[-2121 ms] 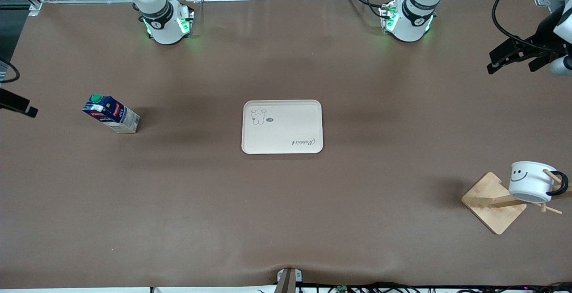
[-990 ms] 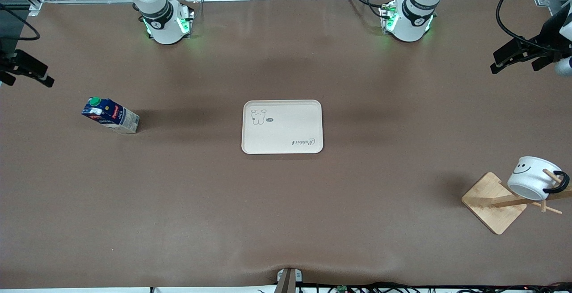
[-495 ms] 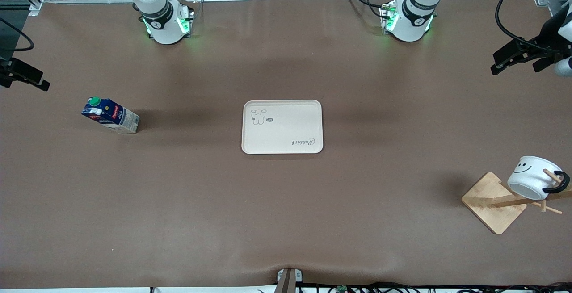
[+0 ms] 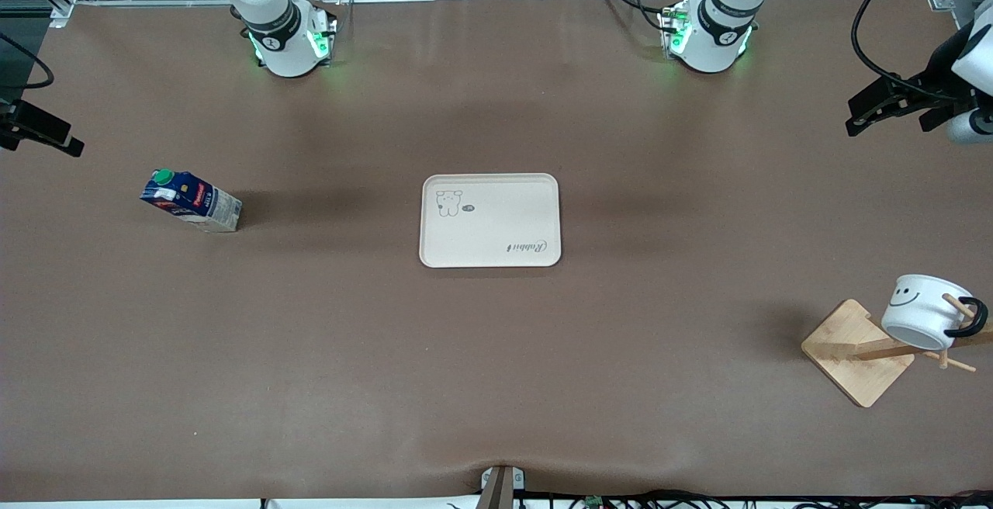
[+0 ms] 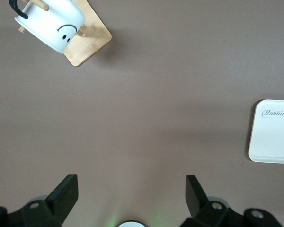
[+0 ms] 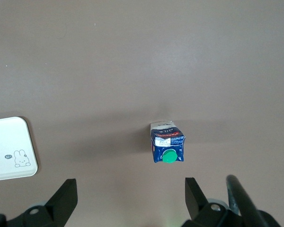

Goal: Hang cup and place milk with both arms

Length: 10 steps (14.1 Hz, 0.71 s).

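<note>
Cup (image 4: pixel 920 311) hangs on the rack (image 4: pixel 861 352) at lower right, milk (image 4: pixel 190 201) stands at mid-left, while left hand (image 4: pixel 884 105) and right hand (image 4: pixel 35 135) hover released at the bench (image 4: pixel 496 385) edges.

Bare brown tabletop surrounds the white tray (image 4: pixel 489 220); milk carton (image 4: pixel 191 201) and wooden cup rack (image 4: pixel 861 352) stand well apart from it.

Brown tabletop (image 4: pixel 496 385) carrying one cream rectangular tray (image 4: pixel 490 220) with rabbit drawing and script lettering, at centre, and one wooden peg rack (image 4: pixel 861 351) on a square base, toward the left arm's end.
</note>
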Each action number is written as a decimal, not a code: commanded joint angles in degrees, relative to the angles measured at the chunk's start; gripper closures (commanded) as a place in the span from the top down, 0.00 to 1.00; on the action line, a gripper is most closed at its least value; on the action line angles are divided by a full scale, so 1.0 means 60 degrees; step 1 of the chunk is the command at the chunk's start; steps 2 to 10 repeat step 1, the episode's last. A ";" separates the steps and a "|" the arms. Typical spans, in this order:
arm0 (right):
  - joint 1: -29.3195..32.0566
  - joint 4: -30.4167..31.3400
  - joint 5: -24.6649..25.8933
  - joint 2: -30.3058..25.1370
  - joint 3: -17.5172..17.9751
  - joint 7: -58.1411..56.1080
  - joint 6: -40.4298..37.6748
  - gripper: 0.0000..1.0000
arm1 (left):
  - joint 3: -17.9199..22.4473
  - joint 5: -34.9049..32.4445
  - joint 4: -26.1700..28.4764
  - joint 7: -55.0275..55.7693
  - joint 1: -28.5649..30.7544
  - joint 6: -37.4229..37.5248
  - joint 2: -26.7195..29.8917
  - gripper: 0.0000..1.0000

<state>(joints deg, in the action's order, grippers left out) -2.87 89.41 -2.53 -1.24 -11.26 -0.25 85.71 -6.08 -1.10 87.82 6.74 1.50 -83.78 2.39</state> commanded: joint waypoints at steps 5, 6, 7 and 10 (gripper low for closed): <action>0.0098 -0.0136 -0.0179 0.0046 0.0032 0.0012 -0.0192 1.00 | -0.0159 -0.0285 -0.0222 -0.0054 -0.0030 0.0019 -0.0062 1.00; 0.0098 -0.0136 -0.0179 0.0046 0.0032 0.0012 -0.0192 1.00 | -0.0159 -0.0285 -0.0222 -0.0054 -0.0030 0.0019 -0.0062 1.00; 0.0098 -0.0136 -0.0179 0.0046 0.0032 0.0012 -0.0192 1.00 | -0.0159 -0.0285 -0.0222 -0.0054 -0.0030 0.0019 -0.0062 1.00; 0.0098 -0.0136 -0.0179 0.0046 0.0032 0.0012 -0.0192 1.00 | -0.0159 -0.0285 -0.0222 -0.0054 -0.0030 0.0019 -0.0062 1.00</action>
